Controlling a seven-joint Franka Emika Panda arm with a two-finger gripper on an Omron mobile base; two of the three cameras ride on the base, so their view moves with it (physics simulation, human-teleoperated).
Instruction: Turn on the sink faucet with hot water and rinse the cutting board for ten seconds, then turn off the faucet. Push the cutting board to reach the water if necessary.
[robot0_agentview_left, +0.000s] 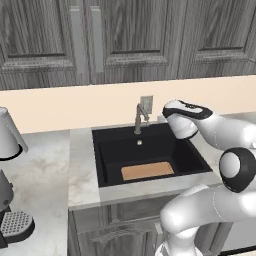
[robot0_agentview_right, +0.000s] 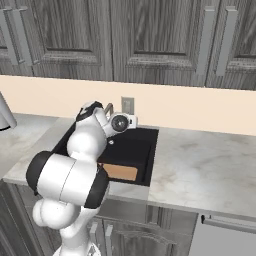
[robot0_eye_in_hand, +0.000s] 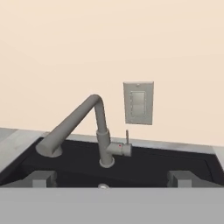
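Where the black sink (robot0_agentview_left: 150, 150) is set into the pale marble counter (robot0_agentview_left: 82, 170), the cutting board (robot0_agentview_left: 148, 170) lies flat on the basin floor near the front wall, a little right of the middle in the left base view. It is a thin tan rectangle, well apart from the small round drain (robot0_agentview_left: 139, 143) further back. In the right base view most of the cutting board (robot0_agentview_right: 120, 172) shows past the arm.

The faucet (robot0_eye_in_hand: 101, 131) stands on the rear edge of the sink (robot0_eye_in_hand: 144, 164). In the hand view its bent spout reaches out over the basin toward the lower left, and a short lever stub juts from the base toward the right, with a thin rod rising from it. No stream shows under the spout.

The end effector (robot0_eye_in_hand: 112, 178) hangs over the basin in front of the faucet, facing the back wall. Its two grey fingertips (robot0_eye_in_hand: 43, 178) stand wide apart at the bottom of the hand view, with nothing between them and nothing touched.

A grey wall outlet (robot0_eye_in_hand: 138, 103) sits on the cream backsplash just behind and right of the faucet. Dark wood cabinets (robot0_agentview_left: 125, 35) hang above. At the far left of the counter stands a grey kettle (robot0_agentview_left: 9, 135).
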